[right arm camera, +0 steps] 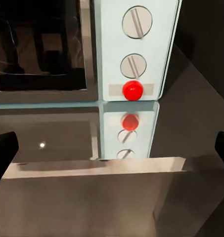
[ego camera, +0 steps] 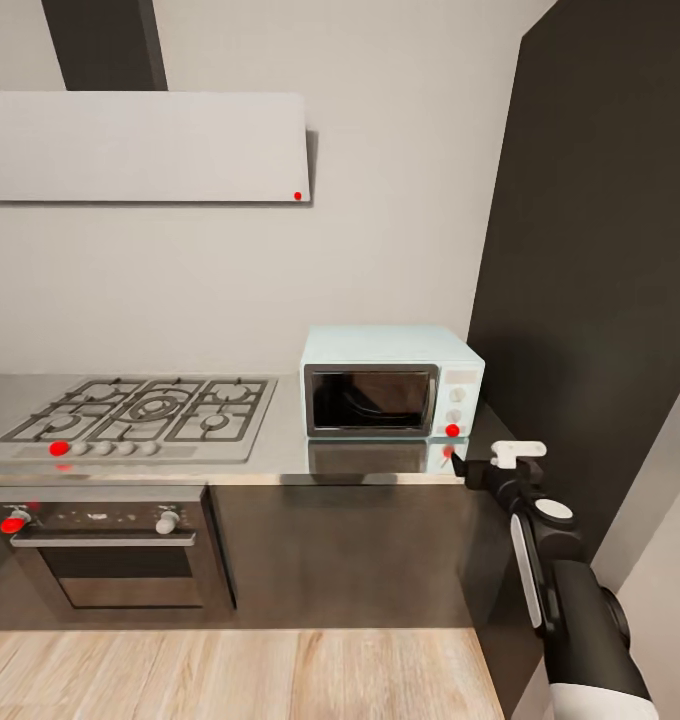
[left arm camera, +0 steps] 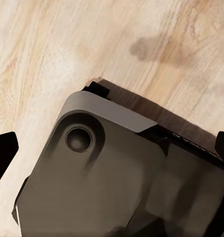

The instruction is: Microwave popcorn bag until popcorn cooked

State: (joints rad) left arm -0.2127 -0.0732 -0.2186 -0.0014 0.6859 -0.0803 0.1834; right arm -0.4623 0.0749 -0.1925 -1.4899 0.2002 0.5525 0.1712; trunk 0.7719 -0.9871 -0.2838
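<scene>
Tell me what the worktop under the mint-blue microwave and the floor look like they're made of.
The smooth grey worktop looks like polished steel: it mirrors the pale mint-blue boxy microwave and its red button. The pale floor looks like matte wood planking, with visible grain and seams; it could be laminate.

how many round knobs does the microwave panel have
2. On the microwave panel, the upper knob sits above the lower knob, and a red button lies beneath them. The steel countertop mirrors them; those reflections don't count.

Pale mint-blue boxy microwave (ego camera: 391,380): smooth casing, glossy dark glass door. Grey steel countertop (ego camera: 360,460): polished, mirror-reflective. Light plank floor (ego camera: 230,675): matt wood grain.
</scene>
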